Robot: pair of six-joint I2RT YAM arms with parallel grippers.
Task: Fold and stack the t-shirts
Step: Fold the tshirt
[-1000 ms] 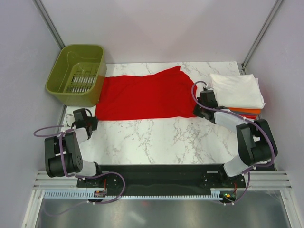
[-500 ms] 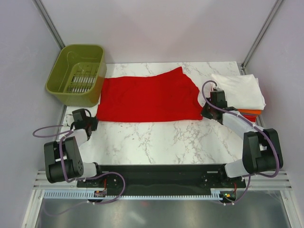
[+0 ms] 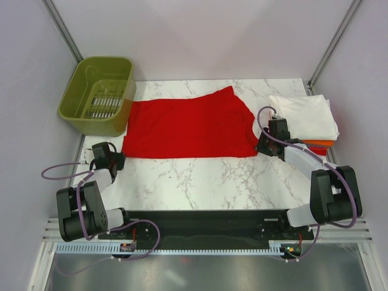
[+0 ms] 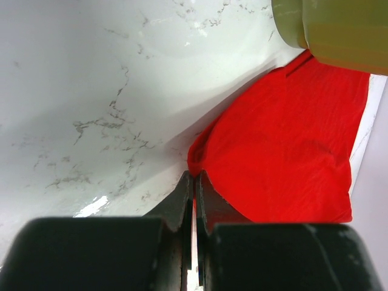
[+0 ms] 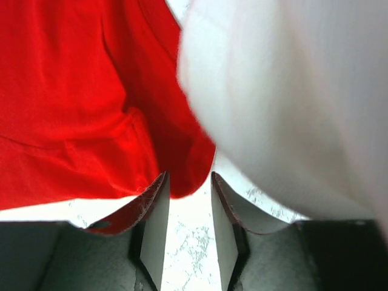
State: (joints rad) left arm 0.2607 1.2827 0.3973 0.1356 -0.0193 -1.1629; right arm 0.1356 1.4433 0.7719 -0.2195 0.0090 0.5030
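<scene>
Far left, the green basket [image 3: 97, 94] sat at the desk's [image 3: 200, 176] corner, its wall touching the red shirt's [image 3: 188, 127] left end. My left claw [image 3: 112, 159] was fully shut, its tips [image 4: 194, 176] right at the shirt's near-left corner. I couldn't tell whether any cloth was pinched.

The shirt lay folded in half across the middle of the desk. Its long axis ran left to right, with the straight edge by the basket and what looked like the sleeve end pointing at the stack.

My right claw [image 3: 259, 148] stood partly open at the near-right corner, gripping nothing. From its wrist camera I saw bare desk between the fingers [image 5: 154, 212] and the red edge just past them. Beside it on the right sat the folded stack, white shirt [image 3: 303, 115] on top, orange shirt [image 3: 318, 142] under it.

I judged the laying-out done and the shirt already folded in half lengthwise. Next, both claws would need firm holds on the near corners to carry that edge over evenly without dragging the cloth.
</scene>
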